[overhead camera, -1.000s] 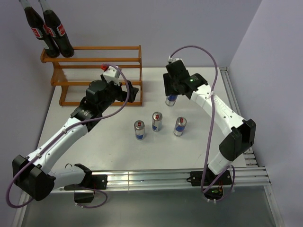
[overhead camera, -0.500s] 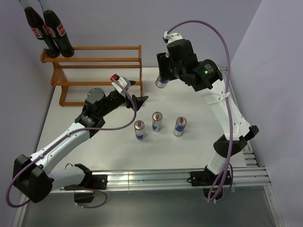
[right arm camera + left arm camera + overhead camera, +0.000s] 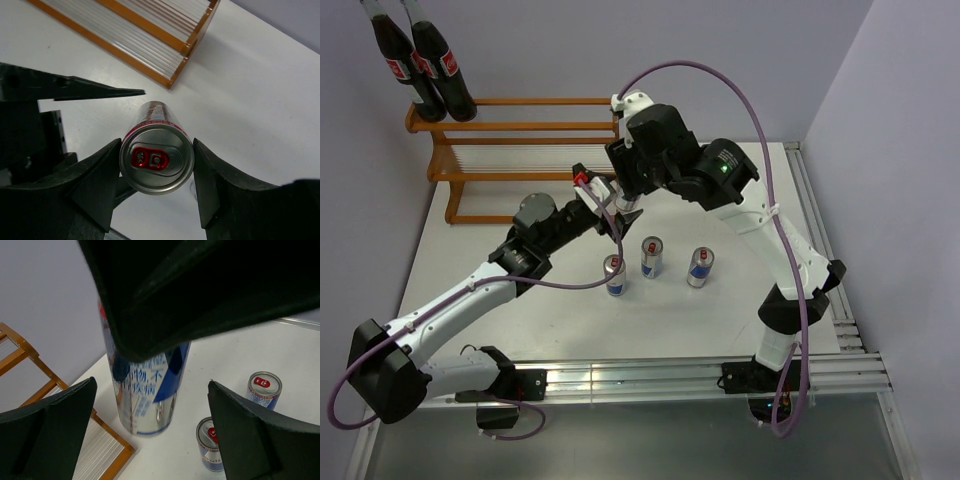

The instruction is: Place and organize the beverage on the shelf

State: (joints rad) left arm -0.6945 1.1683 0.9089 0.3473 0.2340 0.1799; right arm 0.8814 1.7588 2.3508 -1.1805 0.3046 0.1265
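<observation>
Right pincer (image 3: 156, 167): clamped on a blue-and-silver can (image 3: 145, 385), which is held above the worktop (image 3: 720, 310).
In the way: left pincer (image 3: 617, 213), spread apart, its fingers flanking the held can without touching.
Shelf (image 3: 520, 130): just beyond both pincers; cola bottles (image 3: 420, 60) are stood at its far end.
Loose cans (image 3: 651, 257): three, near the left pincer.
Right arm: arched high, reached leftward.

Caps of cola bottles (image 3: 420, 60) off-frame; top of held can (image 3: 145, 390) behind right pincer (image 3: 156, 159).
</observation>
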